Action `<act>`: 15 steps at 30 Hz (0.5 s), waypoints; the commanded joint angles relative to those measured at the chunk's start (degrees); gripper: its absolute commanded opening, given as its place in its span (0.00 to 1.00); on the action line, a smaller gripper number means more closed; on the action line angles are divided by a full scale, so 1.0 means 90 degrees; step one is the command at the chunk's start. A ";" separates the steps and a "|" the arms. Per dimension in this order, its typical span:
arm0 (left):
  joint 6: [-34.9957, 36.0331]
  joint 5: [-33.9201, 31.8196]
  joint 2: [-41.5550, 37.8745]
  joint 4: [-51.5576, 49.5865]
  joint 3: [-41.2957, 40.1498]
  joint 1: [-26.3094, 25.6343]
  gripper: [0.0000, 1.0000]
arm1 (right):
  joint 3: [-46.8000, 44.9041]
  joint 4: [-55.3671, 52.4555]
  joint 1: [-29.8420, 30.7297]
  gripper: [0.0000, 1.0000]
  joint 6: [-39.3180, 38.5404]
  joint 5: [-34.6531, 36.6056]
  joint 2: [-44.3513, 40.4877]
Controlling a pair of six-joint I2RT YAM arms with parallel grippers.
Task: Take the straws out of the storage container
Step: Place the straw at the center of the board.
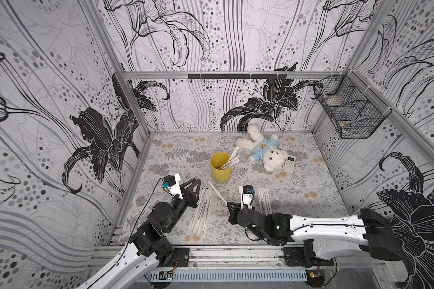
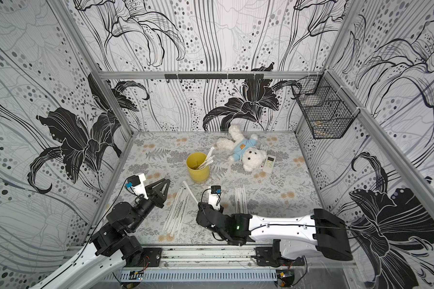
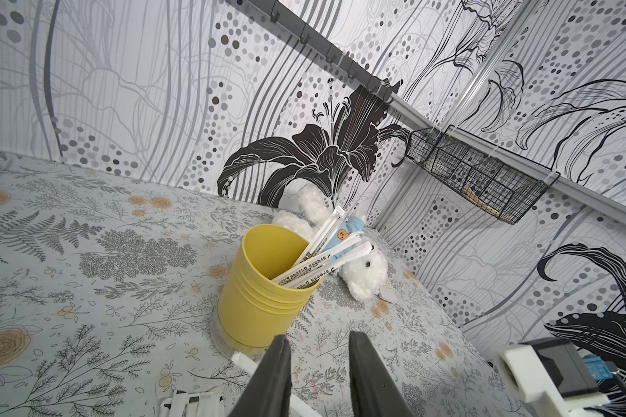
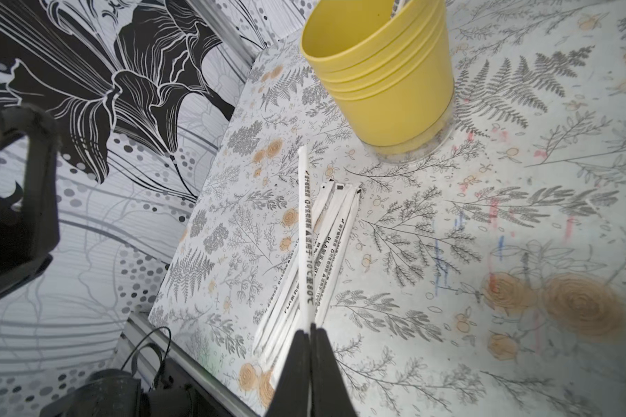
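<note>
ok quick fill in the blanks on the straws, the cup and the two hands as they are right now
1. The right hand is shut on one ____.
2. The left hand is ____ and holds nothing.
3. A few straws lean out of the ____ cup.
4. The toy bear wears a ____ shirt.
Missing words: straw; open; yellow; blue.
</note>
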 commanded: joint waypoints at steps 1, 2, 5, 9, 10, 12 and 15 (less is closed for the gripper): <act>-0.0013 0.0204 0.0148 0.0278 -0.0060 0.0020 0.33 | 0.0389 -0.0146 0.0182 0.07 0.1237 0.0847 0.0453; -0.0033 0.0219 0.0275 0.0189 -0.0029 0.0020 0.33 | 0.0443 -0.0298 0.0211 0.07 0.1543 0.0948 0.0535; -0.0207 0.0499 0.0625 0.0218 -0.0124 0.0020 0.33 | 0.0562 -0.0728 0.0319 0.07 0.2353 0.1266 0.0761; -0.0595 0.0502 0.0790 0.0320 -0.0415 0.0020 0.34 | 0.0971 -0.1036 0.0378 0.07 0.2670 0.1200 0.1175; -0.0676 0.0455 0.0776 0.0316 -0.0458 0.0020 0.34 | 0.1069 -0.1052 0.0395 0.07 0.2678 0.1179 0.1284; -0.0858 0.0370 0.0665 0.0282 -0.0558 0.0020 0.34 | 0.1294 -0.1201 0.0410 0.08 0.2824 0.1131 0.1525; -0.1105 0.0172 0.0477 0.0096 -0.0575 0.0020 0.34 | 0.1644 -0.1884 0.0420 0.09 0.3632 0.1104 0.1880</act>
